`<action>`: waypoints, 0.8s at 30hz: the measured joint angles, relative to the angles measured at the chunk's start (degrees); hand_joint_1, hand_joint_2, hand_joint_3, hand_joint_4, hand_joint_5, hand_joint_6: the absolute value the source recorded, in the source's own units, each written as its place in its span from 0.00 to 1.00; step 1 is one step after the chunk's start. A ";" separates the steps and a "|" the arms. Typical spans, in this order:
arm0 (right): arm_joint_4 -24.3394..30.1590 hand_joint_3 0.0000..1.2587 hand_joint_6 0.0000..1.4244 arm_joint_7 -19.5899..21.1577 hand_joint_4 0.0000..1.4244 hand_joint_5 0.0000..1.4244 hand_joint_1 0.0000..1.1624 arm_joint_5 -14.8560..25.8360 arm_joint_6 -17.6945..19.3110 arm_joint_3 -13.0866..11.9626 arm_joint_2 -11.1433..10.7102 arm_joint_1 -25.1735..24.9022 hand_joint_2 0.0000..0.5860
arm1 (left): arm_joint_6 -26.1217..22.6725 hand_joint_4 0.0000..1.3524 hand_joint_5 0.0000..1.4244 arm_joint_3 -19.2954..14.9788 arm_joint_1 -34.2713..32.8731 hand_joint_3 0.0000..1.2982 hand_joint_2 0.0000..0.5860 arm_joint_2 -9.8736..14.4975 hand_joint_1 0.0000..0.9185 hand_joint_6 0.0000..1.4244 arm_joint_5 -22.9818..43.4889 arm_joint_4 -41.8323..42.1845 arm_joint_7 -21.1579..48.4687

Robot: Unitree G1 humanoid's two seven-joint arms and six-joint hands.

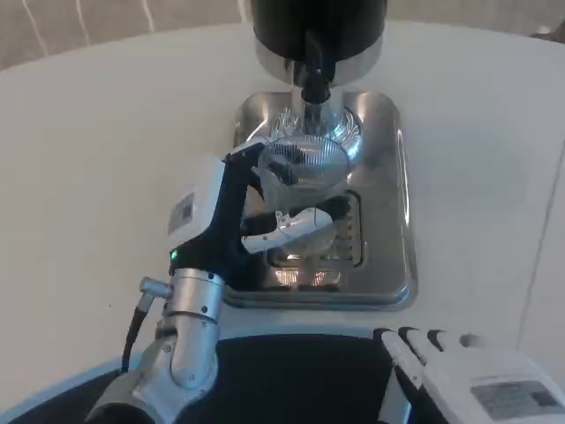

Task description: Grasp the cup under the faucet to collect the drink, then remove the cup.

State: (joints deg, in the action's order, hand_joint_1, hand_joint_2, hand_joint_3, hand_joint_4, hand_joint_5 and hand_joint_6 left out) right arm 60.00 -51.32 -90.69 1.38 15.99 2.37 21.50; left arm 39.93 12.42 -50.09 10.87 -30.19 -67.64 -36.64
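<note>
While left hand (231, 212) grips cup (303, 181), faucet (314, 81) above

faucet (314, 88) blocks just behind cup (303, 181); bare table (97, 150) left.

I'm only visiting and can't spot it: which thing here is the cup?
Find the shiny metal tray on the white table, below the black dispenser. Over the tray, the left hand grips the cup just under the faucet. It is the only see-through thing, round and open-topped.
</note>
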 measured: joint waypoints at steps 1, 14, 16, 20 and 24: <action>0.00 0.00 0.00 -0.11 0.00 0.00 0.32 0.01 0.00 0.00 0.00 0.00 0.91 | -0.03 0.85 0.93 0.00 -0.01 0.74 0.00 0.03 0.65 1.00 0.12 -0.05 -0.03; 0.00 0.00 0.00 -1.87 0.00 0.00 0.31 0.01 -0.30 -0.94 0.20 -0.82 0.89 | -0.04 0.20 0.37 0.14 -0.50 0.25 0.08 0.10 0.36 0.52 0.94 -0.89 1.20; 0.00 0.00 0.00 -2.24 0.00 0.00 0.31 0.01 -0.31 -1.12 0.24 -0.96 0.88 | -0.04 0.16 0.33 0.14 -0.50 0.23 0.08 0.10 0.36 0.46 0.93 -1.00 1.31; 0.00 0.00 0.00 -3.12 0.00 0.00 0.30 -0.01 -0.39 -1.14 0.30 -1.55 0.87 | -0.04 0.13 0.28 0.18 -0.57 0.21 0.09 0.13 0.34 0.37 0.78 -1.00 1.30; 0.00 0.00 0.00 -3.60 0.00 0.00 0.30 -0.06 -0.48 -1.13 0.36 -2.18 0.86 | -0.03 0.11 0.26 0.27 -0.57 0.19 0.07 0.30 0.33 0.33 0.64 -1.01 1.29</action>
State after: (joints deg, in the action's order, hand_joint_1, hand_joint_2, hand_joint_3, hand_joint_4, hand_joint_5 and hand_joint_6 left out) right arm 60.00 -54.91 -90.75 0.90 14.85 2.73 19.32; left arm 39.90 12.68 -50.66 11.17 -29.55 -68.65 -35.35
